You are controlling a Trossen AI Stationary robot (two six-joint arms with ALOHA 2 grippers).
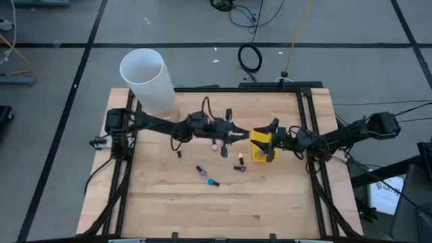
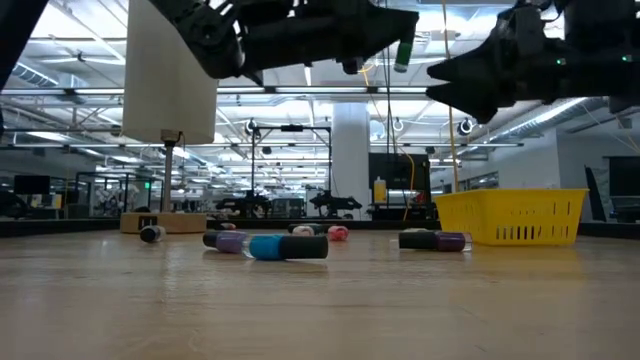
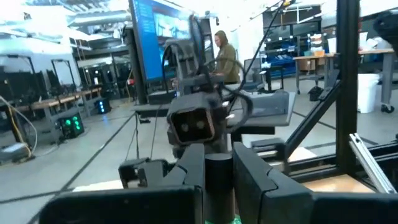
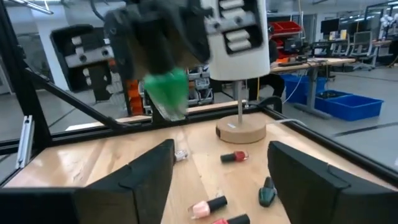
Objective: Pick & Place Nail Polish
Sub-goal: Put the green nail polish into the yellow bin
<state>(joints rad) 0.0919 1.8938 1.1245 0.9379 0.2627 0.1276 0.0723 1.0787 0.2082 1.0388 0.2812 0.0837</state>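
My left gripper (image 1: 236, 135) is shut on a green nail polish bottle (image 2: 404, 52) high above the table's middle; the bottle also shows in the right wrist view (image 4: 168, 92). My right gripper (image 1: 273, 138) is open and empty, a little lower than the left one, above the yellow bin (image 1: 260, 147), and faces the left gripper. Several bottles lie on their sides on the table: a teal one (image 2: 285, 247), purple ones (image 2: 228, 240) (image 2: 437, 240), a red one (image 4: 234, 157) and a pink one (image 4: 207, 207). My left gripper pinches the green bottle between its two fingers, by the dark cap (image 3: 219, 180). The fingers lie about level and point toward the table's right side. The green body (image 2: 404, 55) hangs below the fingertips, lifted well clear of the table.
A big white cylinder (image 1: 145, 77) stands on a round wooden base (image 4: 239, 130) at the far left. The yellow bin (image 2: 515, 215) stands right of the middle. Black frame rails (image 1: 307, 128) run along the table's sides. A person (image 3: 224, 53) shows in the room behind.
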